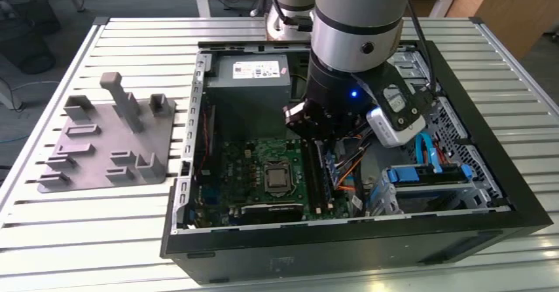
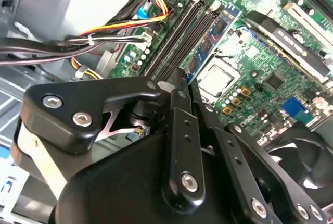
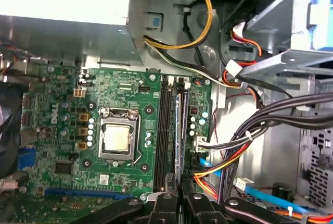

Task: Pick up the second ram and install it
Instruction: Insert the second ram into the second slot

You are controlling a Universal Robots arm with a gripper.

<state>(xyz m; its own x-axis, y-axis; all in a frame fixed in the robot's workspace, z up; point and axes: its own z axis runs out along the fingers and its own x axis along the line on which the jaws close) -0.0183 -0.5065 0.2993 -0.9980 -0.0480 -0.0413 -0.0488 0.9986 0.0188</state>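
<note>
Black gripper links sat closest to the lens in the second wrist view. The fingers were drawn together with no gap showing, and their tips met the near end of the second ram. Whether they pinched that end or only bore down on it could not be told.

The stick stood on edge, running along the memory slots beside the processor socket. It was inside the open computer case at the middle of the exterior view, well apart from the grey fixture plate at the exterior view's left.

By that, the pick-up looked done and the step in hand was seating. Finishing it would seemingly call for straight downward pressure, kept square to the slot, until both ends sat level.
</note>
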